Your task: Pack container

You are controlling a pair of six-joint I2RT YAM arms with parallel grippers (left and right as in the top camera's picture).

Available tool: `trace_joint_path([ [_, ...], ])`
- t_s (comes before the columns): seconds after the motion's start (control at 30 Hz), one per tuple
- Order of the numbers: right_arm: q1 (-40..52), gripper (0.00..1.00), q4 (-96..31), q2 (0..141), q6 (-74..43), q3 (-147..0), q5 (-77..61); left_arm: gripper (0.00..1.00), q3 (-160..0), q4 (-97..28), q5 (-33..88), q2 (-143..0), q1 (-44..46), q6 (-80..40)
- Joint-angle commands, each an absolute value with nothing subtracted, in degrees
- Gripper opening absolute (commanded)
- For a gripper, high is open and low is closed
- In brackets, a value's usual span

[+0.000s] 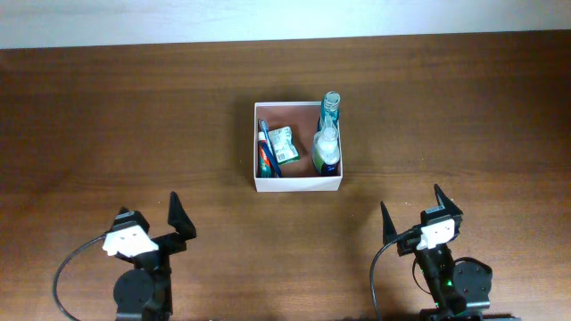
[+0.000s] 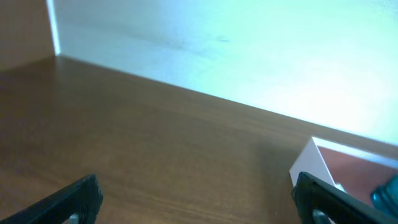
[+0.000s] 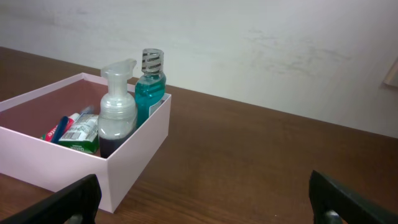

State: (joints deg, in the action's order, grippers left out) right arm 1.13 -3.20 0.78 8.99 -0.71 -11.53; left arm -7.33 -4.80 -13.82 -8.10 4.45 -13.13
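The box [image 1: 297,185] sits mid-way across the bench [image 1: 134,107], ahead of both hands and well apart from them, a little nearer the right hand [image 1: 413,207] than the left hand [image 1: 149,212]. Both hands are down at the near edge, fingers spread wide, holding nothing.

A brown wooden table [image 1: 107,116] fills the view. A white box [image 1: 297,185] sits in the middle of it. On the right side of the box, a blue-green bottle [image 1: 331,111] and a clear pump bottle [image 1: 326,147] are close together, one behind the other. A small green packet [image 1: 285,143] is in the middle. A red and white tube [image 1: 262,153] and a thin blue thing [image 1: 271,153] lie by the left wall. Down near the bottom edge, the left gripper [image 1: 147,210] and the right gripper [image 1: 412,203] sit well apart from the box. Both have their fingers spread wide and hold nothing.
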Motion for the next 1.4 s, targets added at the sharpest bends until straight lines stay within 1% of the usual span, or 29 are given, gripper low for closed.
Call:
trace_joint_path([
  [0.0,0.62,0.98,-3.27,0.19,8.78,-0.32,-11.40,0.99,-5.19,-4.47,-7.64,-6.02,4.05,-3.75],
  [0.13,0.62,0.98,-3.27,0.19,8.78,-0.32,-11.40,0.99,-3.36,-4.32,-5.69,-4.10,3.95,-0.23],
  [0.37,0.62,0.98,-3.27,0.19,8.78,-0.32,-11.38,0.99,-0.49,-4.10,-5.34,-0.32,2.90,-0.14],
  [1.37,0.62,0.98,-3.27,0.19,8.78,-0.32,-11.38,0.99,-0.51,-4.29,-4.08,-0.30,1.85,0.27],
])
